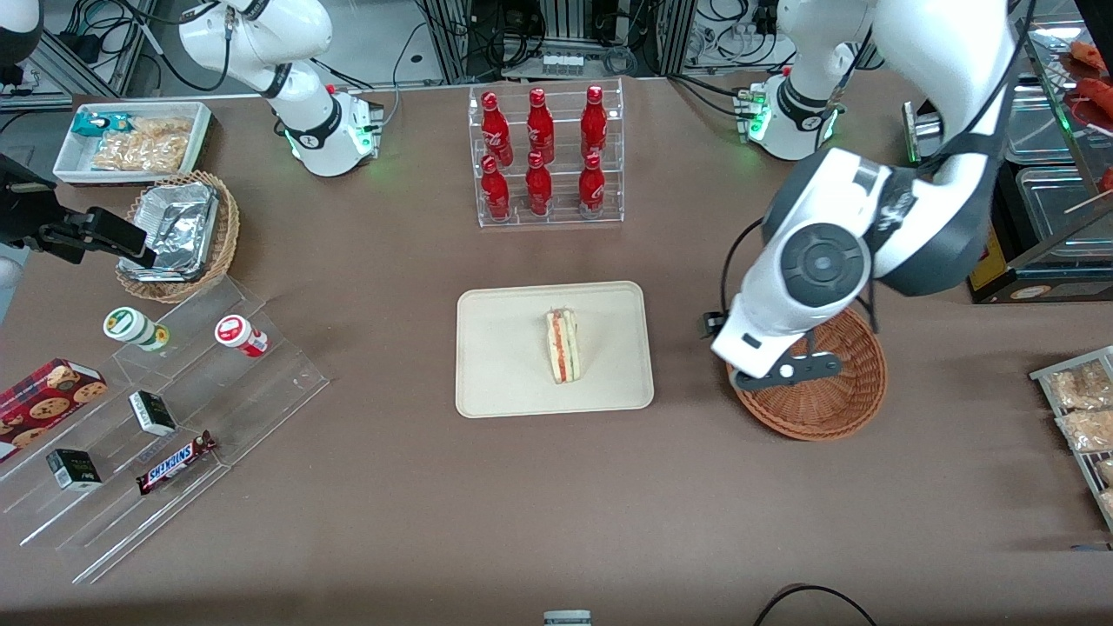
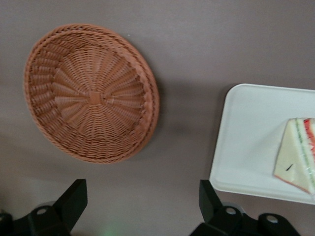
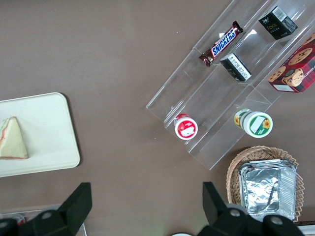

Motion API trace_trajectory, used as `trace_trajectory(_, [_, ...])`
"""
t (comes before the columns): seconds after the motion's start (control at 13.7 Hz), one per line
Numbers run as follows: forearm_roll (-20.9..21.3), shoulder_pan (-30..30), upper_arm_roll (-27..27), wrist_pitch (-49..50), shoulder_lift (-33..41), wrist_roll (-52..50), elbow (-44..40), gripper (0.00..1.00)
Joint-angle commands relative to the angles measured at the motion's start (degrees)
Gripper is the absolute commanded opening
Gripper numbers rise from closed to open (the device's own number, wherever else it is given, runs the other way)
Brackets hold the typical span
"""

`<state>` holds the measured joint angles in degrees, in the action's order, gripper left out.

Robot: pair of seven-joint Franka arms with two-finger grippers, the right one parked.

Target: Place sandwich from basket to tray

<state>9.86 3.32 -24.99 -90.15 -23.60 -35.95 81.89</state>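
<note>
The sandwich (image 1: 563, 346) (image 2: 298, 155) lies on the cream tray (image 1: 504, 348) (image 2: 246, 137), a pale wedge with its red and green filling edge showing. The reddish-brown wicker basket (image 1: 835, 391) (image 2: 91, 93) stands beside the tray toward the working arm's end, with nothing in it. My left gripper (image 2: 142, 196) hangs open and holds nothing. It hovers over bare table between basket and tray. In the front view the arm's wrist (image 1: 783, 348) covers the basket's tray-side rim and hides most of the fingers.
A clear rack of red bottles (image 1: 543, 156) stands farther from the camera than the tray. Toward the parked arm's end are a stepped acrylic shelf with snacks (image 1: 165, 417), a tan basket of foil containers (image 1: 178, 230) and a white bin (image 1: 135, 139). Snack bags (image 1: 1083, 417) lie at the working arm's end.
</note>
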Motion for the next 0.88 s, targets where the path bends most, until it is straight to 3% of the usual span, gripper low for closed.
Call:
trace_trajectory(0.0, [-2.65, -2.26, 0.11, -0.38, 6.53, 2.55, 6.34, 1.00])
trace_trajectory(0.22, [-2.92, -4.02, 1.51, 0.06, 10.31, 6.49, 8.62, 1.00])
trace_trajectory(0.44, [-6.69, -3.23, 7.66, 1.02, 15.94, 14.47, 12.49, 1.00])
trace_trajectory(0.8, [-7.05, -0.33, 16.97, 7.78, 21.66, 29.77, 12.24, 1.00])
